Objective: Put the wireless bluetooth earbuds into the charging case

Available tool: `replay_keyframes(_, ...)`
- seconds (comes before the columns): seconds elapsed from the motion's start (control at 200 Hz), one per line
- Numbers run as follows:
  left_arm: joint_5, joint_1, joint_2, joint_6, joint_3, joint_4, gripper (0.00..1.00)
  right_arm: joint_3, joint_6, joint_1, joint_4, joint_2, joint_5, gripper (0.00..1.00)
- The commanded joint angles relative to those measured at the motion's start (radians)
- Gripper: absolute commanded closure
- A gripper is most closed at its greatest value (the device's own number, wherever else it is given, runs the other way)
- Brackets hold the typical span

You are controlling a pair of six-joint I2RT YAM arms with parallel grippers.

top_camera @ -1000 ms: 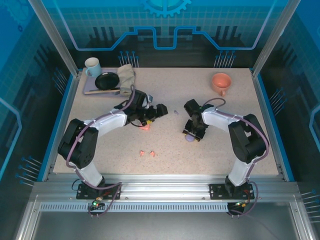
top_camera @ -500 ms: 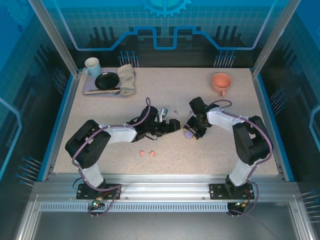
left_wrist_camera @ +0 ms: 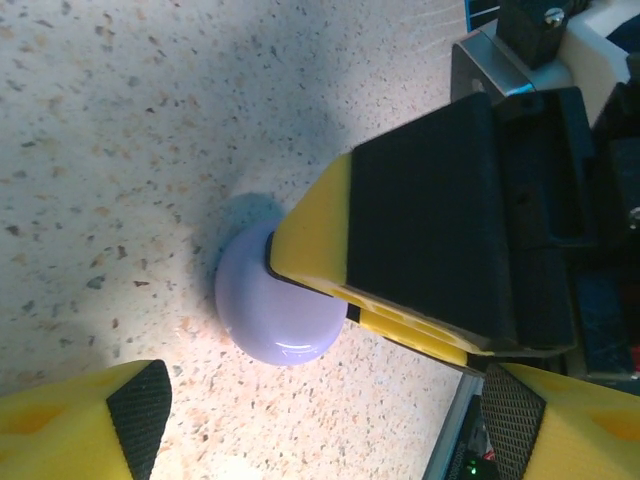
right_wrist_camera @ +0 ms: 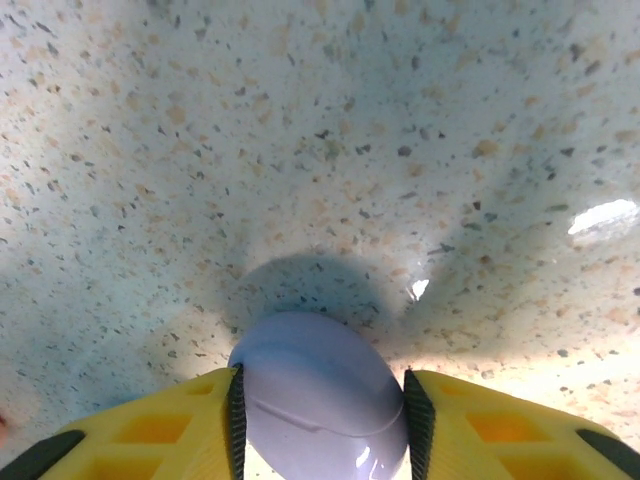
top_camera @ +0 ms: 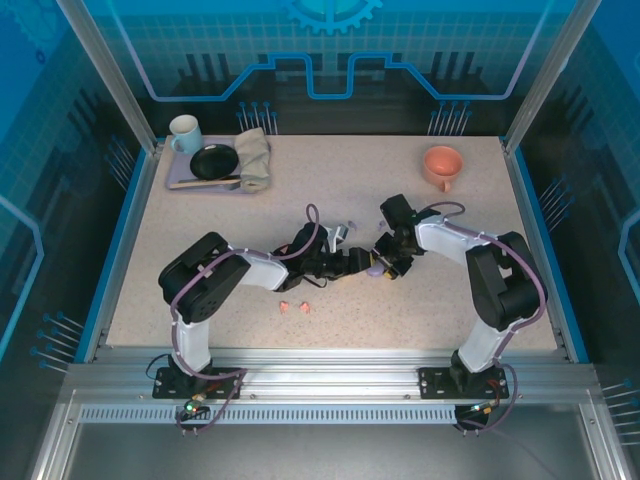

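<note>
My right gripper [top_camera: 383, 263] [right_wrist_camera: 320, 420] is shut on a lilac, rounded charging case [right_wrist_camera: 318, 395] [top_camera: 375, 268] just above the speckled table; its lid is closed. In the left wrist view the same case [left_wrist_camera: 272, 312] pokes out from under a yellow right finger [left_wrist_camera: 400, 250]. My left gripper [top_camera: 356, 262] [left_wrist_camera: 330, 440] is open right beside it, the case lying ahead of its fingertips and not between them. Two salmon-pink earbuds [top_camera: 294, 307] lie together near the front. A tiny lilac earbud [top_camera: 351, 222] lies behind the grippers.
An orange mug [top_camera: 441, 163] stands at the back right. At the back left a tray [top_camera: 180, 182] carries a light blue mug [top_camera: 185, 132], a black bowl [top_camera: 214, 161] and a folded cloth [top_camera: 254, 155]. Blue rails edge the table.
My left arm has swung from the left-centre across to the right, ending next to the right gripper, and its jaws have narrowed slightly. The right gripper stayed nearly in place with the lilac case.
</note>
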Motion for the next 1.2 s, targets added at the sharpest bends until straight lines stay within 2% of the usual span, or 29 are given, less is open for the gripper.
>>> replay_keyframes(0.0, 0.014, -0.011, 0.019, -0.011, -0.008, 0.057, 0.16, 0.007, -0.007, -0.001, -0.052, 0.017, 0.015, 0.47)
replay_keyframes(0.07, 0.010, -0.010, 0.012, -0.007, -0.007, 0.056, 0.16, 0.024, -0.011, 0.012, -0.074, 0.026, 0.029, 0.42)
replay_keyframes(0.365, 0.002, -0.011, -0.012, -0.005, -0.023, 0.075, 0.16, 0.156, -0.048, 0.070, -0.223, 0.119, 0.104, 0.31)
replay_keyframes(0.72, -0.002, -0.009, -0.015, -0.010, -0.062, 0.125, 0.15, 0.223, -0.047, 0.094, -0.290, 0.169, 0.130, 0.33)
replay_keyframes(1.196, -0.009, -0.010, -0.052, -0.012, -0.100, 0.138, 0.15, 0.196, 0.115, 0.123, -0.217, 0.178, 0.107, 0.33)
